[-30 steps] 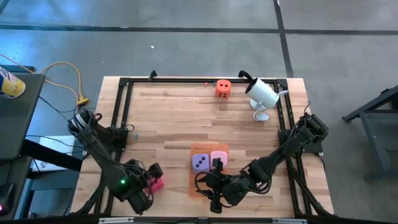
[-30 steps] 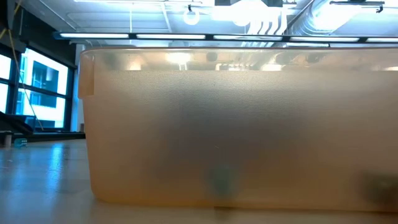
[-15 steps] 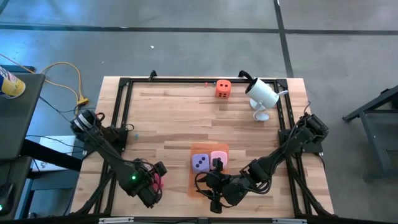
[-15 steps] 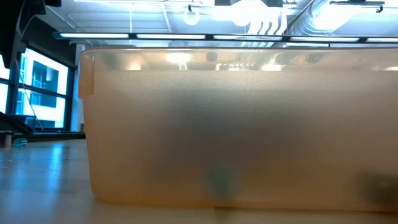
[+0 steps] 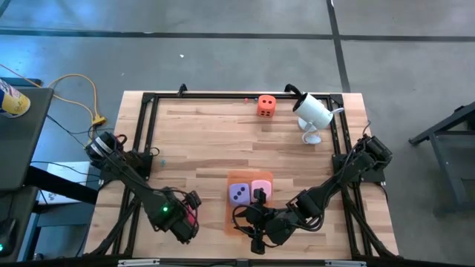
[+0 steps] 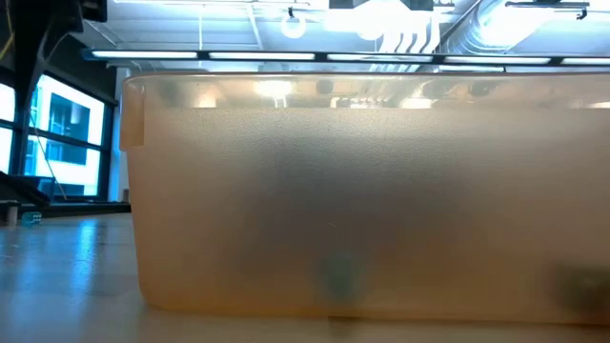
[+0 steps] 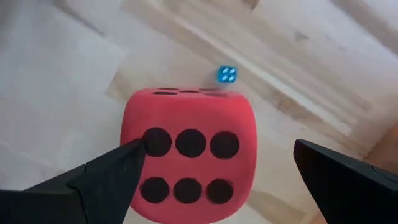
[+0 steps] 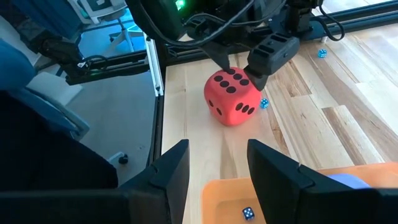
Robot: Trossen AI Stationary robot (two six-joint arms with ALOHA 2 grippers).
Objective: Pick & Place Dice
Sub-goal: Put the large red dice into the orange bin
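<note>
The left gripper (image 7: 211,180) hangs wide open over the red die (image 7: 189,162) on the bench (image 5: 200,141); the right gripper (image 8: 217,165) rests empty, its fingers partly apart.

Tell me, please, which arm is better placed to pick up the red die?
The left. Its open left gripper already straddles the red die, while the right gripper sits farther off, over the orange bin.

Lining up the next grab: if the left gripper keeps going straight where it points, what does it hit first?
The red die. It sits on the table directly ahead of the open left gripper, between its fingers, six-pip face toward it; nothing appears to lie between.
</note>
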